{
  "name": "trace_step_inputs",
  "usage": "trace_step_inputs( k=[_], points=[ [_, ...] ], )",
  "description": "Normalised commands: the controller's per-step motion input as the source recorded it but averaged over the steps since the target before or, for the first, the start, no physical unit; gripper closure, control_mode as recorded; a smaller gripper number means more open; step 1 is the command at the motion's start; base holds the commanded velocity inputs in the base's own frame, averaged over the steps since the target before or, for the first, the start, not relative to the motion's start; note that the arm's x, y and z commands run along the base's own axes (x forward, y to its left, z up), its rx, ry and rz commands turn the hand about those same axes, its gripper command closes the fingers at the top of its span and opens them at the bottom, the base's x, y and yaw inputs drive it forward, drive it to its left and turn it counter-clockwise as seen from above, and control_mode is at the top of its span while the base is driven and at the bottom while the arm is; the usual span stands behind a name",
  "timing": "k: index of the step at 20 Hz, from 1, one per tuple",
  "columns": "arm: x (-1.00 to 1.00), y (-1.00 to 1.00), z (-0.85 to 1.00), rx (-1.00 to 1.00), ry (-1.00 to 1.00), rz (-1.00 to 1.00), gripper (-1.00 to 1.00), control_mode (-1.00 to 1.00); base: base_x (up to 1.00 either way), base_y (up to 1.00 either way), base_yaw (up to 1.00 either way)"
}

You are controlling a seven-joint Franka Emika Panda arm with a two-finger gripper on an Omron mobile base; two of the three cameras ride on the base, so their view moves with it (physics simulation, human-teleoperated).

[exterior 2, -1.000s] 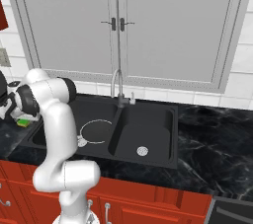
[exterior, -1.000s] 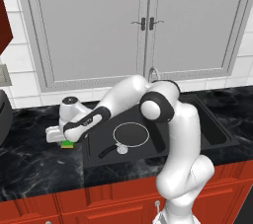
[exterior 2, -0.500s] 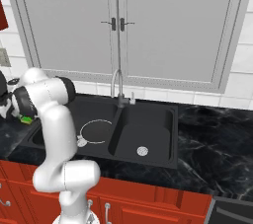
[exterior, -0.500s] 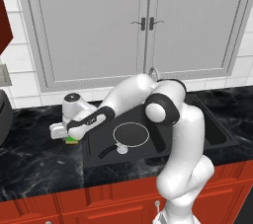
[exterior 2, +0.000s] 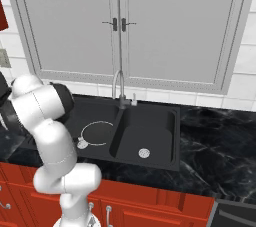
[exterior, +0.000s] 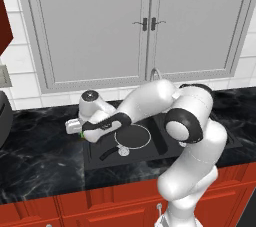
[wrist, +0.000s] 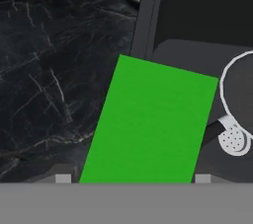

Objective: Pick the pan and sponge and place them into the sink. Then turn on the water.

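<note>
Black marble counter (exterior: 40, 161), grey cabinets (exterior: 145, 26), red base cupboards (exterior 2: 150, 206).

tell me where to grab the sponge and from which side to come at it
Grip the sponge across its two long edges, coming straight down from above. The hand view shows its flat green top as a rectangle held between the fingertips, above the counter at the sink edge, so the narrow width fits the jaws.
</note>
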Motion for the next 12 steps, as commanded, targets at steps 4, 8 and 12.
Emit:
trace_step_inputs(
  k=[4, 8, 12],
  points=[
    [-0.03, -0.46, 0.05, 0.03, -0.05, 0.00, 1.00, -1.00, 0.00, 0.00, 0.00],
    [-0.01, -0.48, 0.00, 0.02, -0.01, 0.00, 1.00, -1.00, 0.00, 0.00, 0.00],
    [0.00, -0.47, 0.00, 0.02, 0.00, 0.00, 1.00, -1.00, 0.00, 0.00, 0.00]
  ],
)
